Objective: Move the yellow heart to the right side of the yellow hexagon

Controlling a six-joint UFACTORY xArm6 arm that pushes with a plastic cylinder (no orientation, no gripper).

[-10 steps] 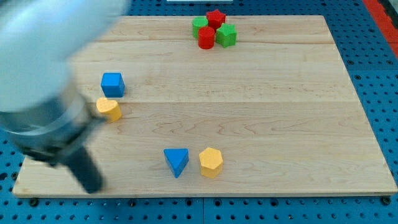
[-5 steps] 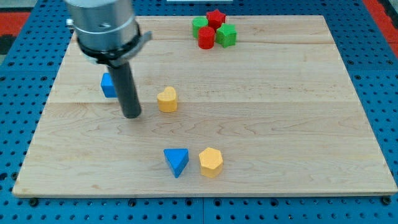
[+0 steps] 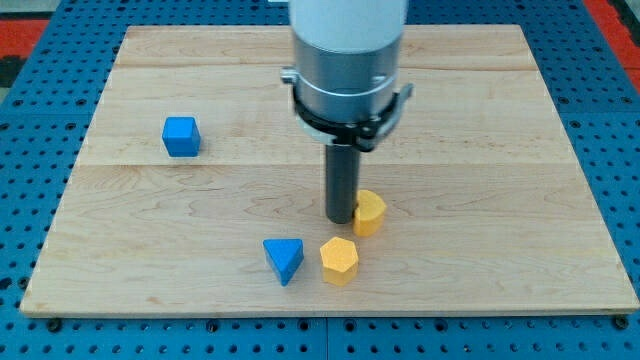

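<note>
Tip: my tip [image 3: 341,219] is planted on the desk [image 3: 500,200], pressed against the view's left flank of the yellow heart [image 3: 369,212].
End effector: a bare dark rod; it has no parts that open or close, so it grips nothing and only shoves.
Yellow heart: sits just above and slightly to the view's right of the yellow hexagon [image 3: 339,260], near it and, as far as I can tell, not touching.
Yellow hexagon: near the view's bottom, with the blue triangle [image 3: 284,259] just beside it on the view's left.
Blue cube [image 3: 181,135]: well apart, toward the view's left.
Arm body: the big grey housing hides the upper middle of the board, so anything there goes unseen.
Progress: I judge the heart close but not placed; it needs to go rightward and down.
Risk: an off-centre push could spin the heart away from the rod, or drive it into the hexagon and move it.
</note>
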